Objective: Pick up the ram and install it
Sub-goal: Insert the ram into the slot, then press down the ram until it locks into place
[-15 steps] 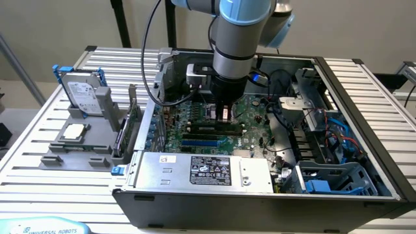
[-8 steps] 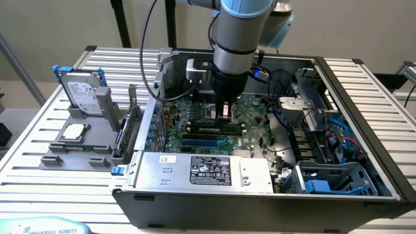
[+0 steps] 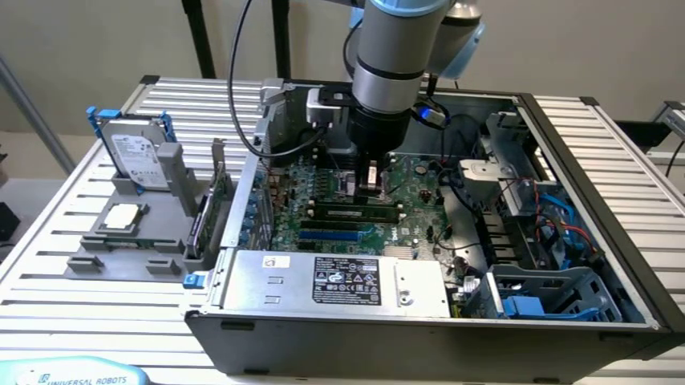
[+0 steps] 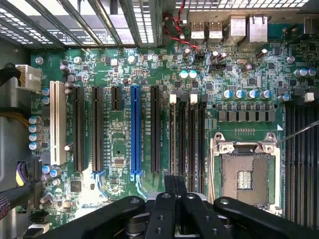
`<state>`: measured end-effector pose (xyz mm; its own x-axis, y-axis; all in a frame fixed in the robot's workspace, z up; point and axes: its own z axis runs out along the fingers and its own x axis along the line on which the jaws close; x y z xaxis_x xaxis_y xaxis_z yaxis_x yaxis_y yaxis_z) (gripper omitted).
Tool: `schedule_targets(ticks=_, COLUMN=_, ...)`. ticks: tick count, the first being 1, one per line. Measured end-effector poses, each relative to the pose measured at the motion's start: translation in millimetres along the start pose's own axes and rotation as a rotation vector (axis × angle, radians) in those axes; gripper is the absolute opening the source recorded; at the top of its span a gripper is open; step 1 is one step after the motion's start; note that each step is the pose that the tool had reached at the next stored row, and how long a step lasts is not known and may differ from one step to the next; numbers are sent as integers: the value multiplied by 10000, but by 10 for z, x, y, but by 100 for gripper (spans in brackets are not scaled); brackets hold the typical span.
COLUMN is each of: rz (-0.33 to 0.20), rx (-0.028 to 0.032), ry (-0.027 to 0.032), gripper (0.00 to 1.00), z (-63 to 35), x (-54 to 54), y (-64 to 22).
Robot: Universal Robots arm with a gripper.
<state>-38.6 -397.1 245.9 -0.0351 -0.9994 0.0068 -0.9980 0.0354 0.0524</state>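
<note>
Hovering over the motherboard (image 4: 149, 74), the gripper (image 4: 174, 186) is fully closed above its memory slots (image 4: 187, 134), with nothing visibly between the fingers.

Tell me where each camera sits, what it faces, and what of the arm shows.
Exterior view: off the arm, above the open computer case, looking down at an angle; the arm reaches in over the motherboard.
Wrist view: on the wrist, looking straight down at the motherboard; the shut hand shows.
Shared: the motherboard, a ram seated in it.
</note>
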Motion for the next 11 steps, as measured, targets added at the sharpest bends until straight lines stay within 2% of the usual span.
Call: schedule_targets(ticks=11, rz=0, rx=-2, ry=-6, gripper=11, z=-1, x=0, y=0)
